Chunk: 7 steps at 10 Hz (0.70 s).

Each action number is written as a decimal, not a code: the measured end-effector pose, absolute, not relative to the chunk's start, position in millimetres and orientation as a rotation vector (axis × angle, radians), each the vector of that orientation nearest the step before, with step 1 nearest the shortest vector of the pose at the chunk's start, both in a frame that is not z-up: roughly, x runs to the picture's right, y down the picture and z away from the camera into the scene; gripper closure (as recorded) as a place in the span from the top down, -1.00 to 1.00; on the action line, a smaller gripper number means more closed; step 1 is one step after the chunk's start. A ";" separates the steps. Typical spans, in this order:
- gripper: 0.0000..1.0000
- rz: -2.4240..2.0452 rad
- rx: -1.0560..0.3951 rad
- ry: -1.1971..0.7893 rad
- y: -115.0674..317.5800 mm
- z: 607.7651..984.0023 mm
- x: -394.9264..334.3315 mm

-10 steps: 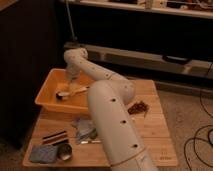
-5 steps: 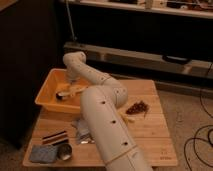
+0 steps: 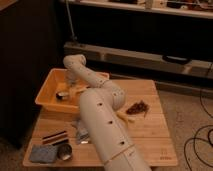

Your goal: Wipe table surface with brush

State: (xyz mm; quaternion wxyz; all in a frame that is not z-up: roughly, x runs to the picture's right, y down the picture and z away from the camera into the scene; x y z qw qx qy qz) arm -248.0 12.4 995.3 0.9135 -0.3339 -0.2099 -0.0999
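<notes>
Gripper of mine hangs down inside the yellow bin, fingers spread wide and mostly hidden behind my own wrist. Just beside it in the bin lies the brush, with a pale handle and a dark round head; I cannot tell whether I touch it. To the gripper's right, the table surface carries a small corner mark, too blurred to read.

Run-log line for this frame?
phase: pre-grasp | gripper: open, down in bin | brush: lying in bin, not held | table: debris on it
</notes>
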 end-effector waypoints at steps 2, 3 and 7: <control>0.44 -0.221 -0.688 -0.446 14.3 995.4 -252.7; 0.18 -0.236 -0.700 -0.446 17.2 995.1 -255.4; -0.61 -0.256 -0.699 -0.444 15.2 991.8 -258.6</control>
